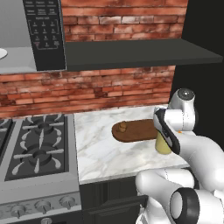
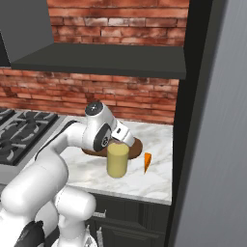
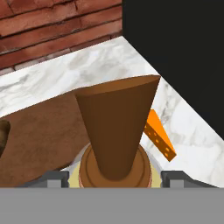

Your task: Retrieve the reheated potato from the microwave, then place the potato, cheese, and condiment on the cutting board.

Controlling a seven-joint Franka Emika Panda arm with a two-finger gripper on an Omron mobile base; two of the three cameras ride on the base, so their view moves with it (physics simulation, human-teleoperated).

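Gripper (image 3: 114, 177) poised over the condiment (image 2: 117, 160), w/ brown cap (image 3: 117, 127) rising between the two dark finger tips (image 3: 57, 178), one at 9 and one at 3 o'clock of the neck. Jaws stand apart on either side of the bottle top; whether the pads actually touch it cannot be told.

Condiment upright on the marble counter (image 1: 100, 153), just beside the near edge of the cutting board (image 1: 135, 130), at approx. 6 o'clock from it in right base view. Cheese (image 2: 147, 162) lies on the counter at 3 o'clock of the bottle, close but apart, near the dark tall cabinet (image 2: 212, 120). In hand view, cheese partly hidden behind the cap.

Potato (image 1: 123, 127) sits on the board's left end, at 9 o'clock of the bottle in left base view. Robot's wrist covers the board's right end and the top of the bottle there.

Stove (image 1: 35, 144) lies farther at 9 o'clock. Microwave (image 1: 43, 30) hangs at 11 o'clock, door open, grey interior showing. Brick wall (image 1: 87, 87) behind.
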